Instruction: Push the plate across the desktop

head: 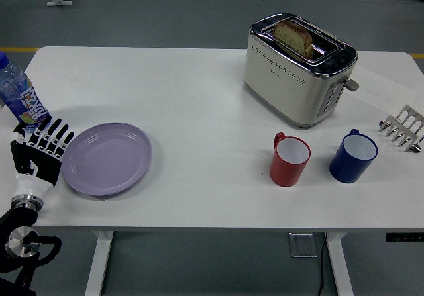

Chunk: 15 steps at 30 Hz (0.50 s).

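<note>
A lilac plate (109, 157) lies flat on the white table (199, 104) at the left. My left hand (43, 151) comes in from the lower left and stands right at the plate's left rim. Its fingers (58, 137) are spread and point up and away, holding nothing. I cannot tell whether they touch the rim. My right hand is out of view.
A blue water bottle (18, 95) stands at the table's left edge, just behind my left hand. A cream toaster (297, 67) with a bread slice stands at the back right. A red mug (289, 159), a blue mug (354, 155) and a metal toast rack (403, 128) are at the right.
</note>
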Motion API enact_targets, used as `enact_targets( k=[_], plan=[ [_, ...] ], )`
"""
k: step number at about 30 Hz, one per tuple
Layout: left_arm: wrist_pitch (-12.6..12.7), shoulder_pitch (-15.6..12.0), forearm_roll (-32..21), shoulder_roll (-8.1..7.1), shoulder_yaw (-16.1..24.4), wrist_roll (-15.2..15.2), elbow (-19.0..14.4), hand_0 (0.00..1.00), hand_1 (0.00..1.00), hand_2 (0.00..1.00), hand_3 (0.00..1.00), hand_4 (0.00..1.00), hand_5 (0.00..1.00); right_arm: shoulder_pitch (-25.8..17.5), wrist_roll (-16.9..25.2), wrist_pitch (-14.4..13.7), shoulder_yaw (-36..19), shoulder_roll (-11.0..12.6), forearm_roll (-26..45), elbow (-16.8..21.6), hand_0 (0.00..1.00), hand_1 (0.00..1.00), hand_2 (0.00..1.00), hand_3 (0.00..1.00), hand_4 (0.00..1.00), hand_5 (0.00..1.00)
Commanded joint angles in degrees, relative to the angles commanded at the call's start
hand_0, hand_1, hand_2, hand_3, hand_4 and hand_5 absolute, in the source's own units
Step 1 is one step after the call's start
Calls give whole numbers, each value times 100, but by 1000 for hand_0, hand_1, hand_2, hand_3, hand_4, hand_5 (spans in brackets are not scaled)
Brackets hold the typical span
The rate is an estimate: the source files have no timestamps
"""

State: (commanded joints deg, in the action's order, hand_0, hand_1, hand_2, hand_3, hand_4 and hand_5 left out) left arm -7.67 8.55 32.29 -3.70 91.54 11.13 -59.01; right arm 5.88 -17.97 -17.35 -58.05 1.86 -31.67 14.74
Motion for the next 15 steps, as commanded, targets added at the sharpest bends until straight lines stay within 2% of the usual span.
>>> enact_targets(
  k=[15],
  plan=[
    [17, 64, -7, 132, -102, 38, 43, 751, 778, 742, 679, 592, 998, 7, -9, 10, -9, 0, -30, 1, 578, 517, 609, 579, 225, 526]
  ],
)
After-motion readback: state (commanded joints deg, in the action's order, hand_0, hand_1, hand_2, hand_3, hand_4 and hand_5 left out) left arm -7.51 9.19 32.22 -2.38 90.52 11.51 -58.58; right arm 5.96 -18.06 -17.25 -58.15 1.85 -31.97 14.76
